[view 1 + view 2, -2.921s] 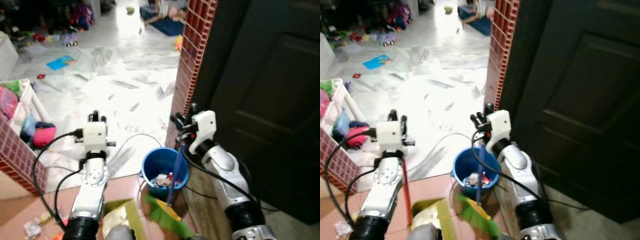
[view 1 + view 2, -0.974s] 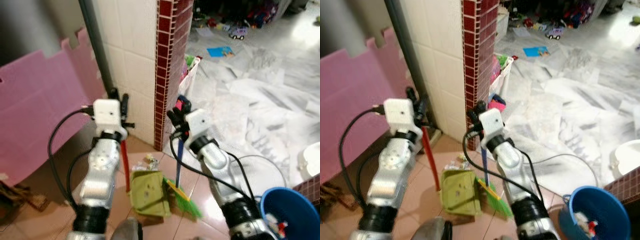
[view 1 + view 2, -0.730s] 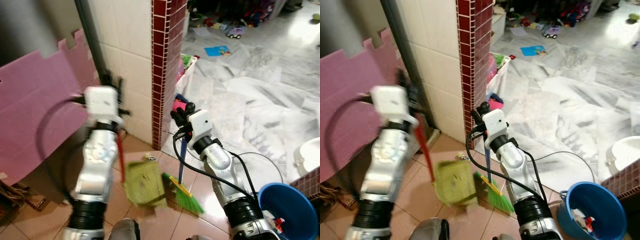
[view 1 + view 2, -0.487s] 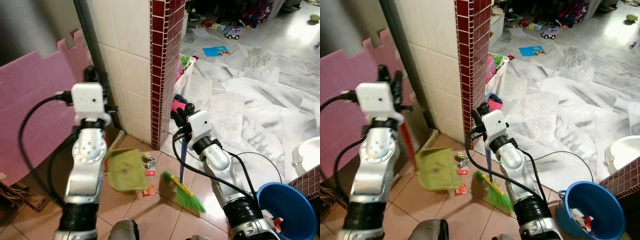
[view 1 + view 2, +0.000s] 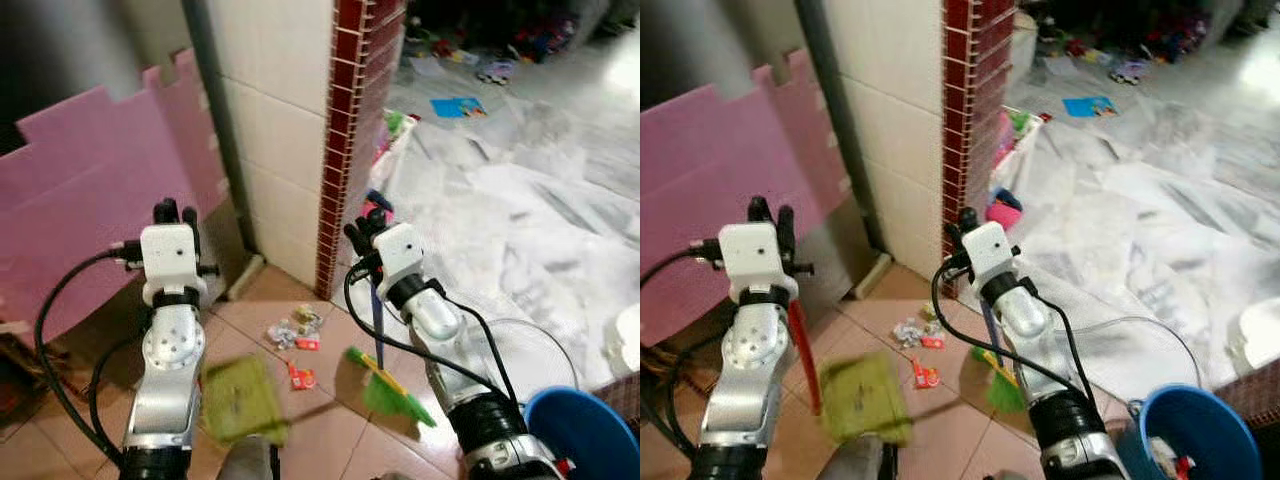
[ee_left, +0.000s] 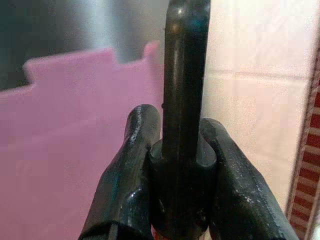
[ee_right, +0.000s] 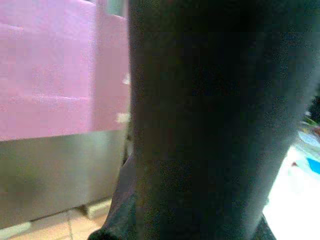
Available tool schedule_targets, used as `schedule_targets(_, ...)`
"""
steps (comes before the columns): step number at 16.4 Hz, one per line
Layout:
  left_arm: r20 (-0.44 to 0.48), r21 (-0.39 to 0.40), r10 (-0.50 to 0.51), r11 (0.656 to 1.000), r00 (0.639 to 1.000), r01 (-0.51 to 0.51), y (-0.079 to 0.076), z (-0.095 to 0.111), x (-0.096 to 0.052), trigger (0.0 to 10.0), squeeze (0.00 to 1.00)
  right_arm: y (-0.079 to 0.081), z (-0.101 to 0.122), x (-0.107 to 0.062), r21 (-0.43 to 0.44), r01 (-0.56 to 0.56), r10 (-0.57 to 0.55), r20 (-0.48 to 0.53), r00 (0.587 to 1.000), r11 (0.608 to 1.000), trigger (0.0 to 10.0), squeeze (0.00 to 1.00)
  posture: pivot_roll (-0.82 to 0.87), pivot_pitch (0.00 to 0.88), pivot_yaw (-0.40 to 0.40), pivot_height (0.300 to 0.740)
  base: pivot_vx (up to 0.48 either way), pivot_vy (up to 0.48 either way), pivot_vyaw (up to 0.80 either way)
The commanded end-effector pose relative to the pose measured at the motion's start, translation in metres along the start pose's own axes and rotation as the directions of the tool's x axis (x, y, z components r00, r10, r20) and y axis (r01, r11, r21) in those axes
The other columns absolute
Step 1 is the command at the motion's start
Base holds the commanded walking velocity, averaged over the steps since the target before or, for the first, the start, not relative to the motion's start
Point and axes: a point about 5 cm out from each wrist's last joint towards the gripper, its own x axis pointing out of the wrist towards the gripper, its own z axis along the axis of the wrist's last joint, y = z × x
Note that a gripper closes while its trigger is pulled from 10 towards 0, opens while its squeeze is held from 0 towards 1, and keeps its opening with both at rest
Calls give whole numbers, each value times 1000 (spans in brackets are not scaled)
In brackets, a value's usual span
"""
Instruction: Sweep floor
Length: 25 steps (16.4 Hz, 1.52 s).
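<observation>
1. We are standing on a pinkish tiled floor (image 5: 330, 440) at a corner where a white tiled wall (image 5: 280, 130) is meeting a dark red brick pillar (image 5: 350, 120); a pink sheet is covering part of a metal cabinet to our left.
2. Past the pillar, pale, grey-veined marble is covering the floor, and toys are lying far back.
3. Our left gripper (image 6: 180, 150) is clamping its two black fingers (image 6: 132, 170) around the dark top of a red handle (image 5: 803, 350), which is carrying a green dustpan (image 5: 240, 400); the pan is blurred, and we cannot tell whether it is touching the tiles.
4. Our right gripper (image 5: 365, 228) is gripping the blue stick of a broom (image 5: 385, 385), whose green bristles are reaching down to the tiles beside our right arm.
5. A small heap of litter (image 5: 295, 330) is lying on the tiles near the pillar's foot, between the dustpan and the broom, apart from both.
6. A blue bucket (image 5: 580, 430) is standing at our lower right, with scraps inside.
</observation>
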Motion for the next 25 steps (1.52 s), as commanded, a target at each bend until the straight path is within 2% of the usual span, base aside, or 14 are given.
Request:
schedule_targets(1, 58, 5, 4, 1000, 998, -4, -1, 8, 1, 10000, 0, -4, 8, 4, -14, 16, -15, 38, 999, 1000, 10000, 0, 57, 0, -7, 740, 0, 0, 794)
schedule_targets(3, 24, -6, 16, 1000, 1000, -16, -2, -1, -1, 10000, 0, -5, 7, 3, 6, 32, -32, 37, 999, 999, 10000, 0, 54, 0, -6, 740, 0, 0, 794)
schedule_targets(8, 13, 1, 74, 997, 997, -74, 1, -14, -5, 10000, 0, -5, 8, 3, 6, 36, -37, 44, 998, 999, 10000, 0, 46, 0, -9, 740, 0, 0, 794)
schedule_targets(18, 18, 20, 111, 994, 994, -111, 1, -19, 3, 10000, 0, -5, 11, 5, 17, 48, -49, 54, 997, 999, 10000, 0, 47, 0, -15, 740, 0, 0, 789)
schedule_targets(24, 116, 35, 94, 995, 989, -99, -4, -15, 16, 10000, 0, -3, 10, 3, 37, 68, -70, 57, 996, 997, 10000, 0, 46, 0, -21, 740, 0, 0, 610)
schedule_targets(25, 171, 40, 51, 997, 984, -58, -12, -15, 20, 10000, 0, -6, 10, 3, 43, 100, -102, 57, 993, 994, 10000, 0, 42, 0, -22, 740, 0, 0, 0)
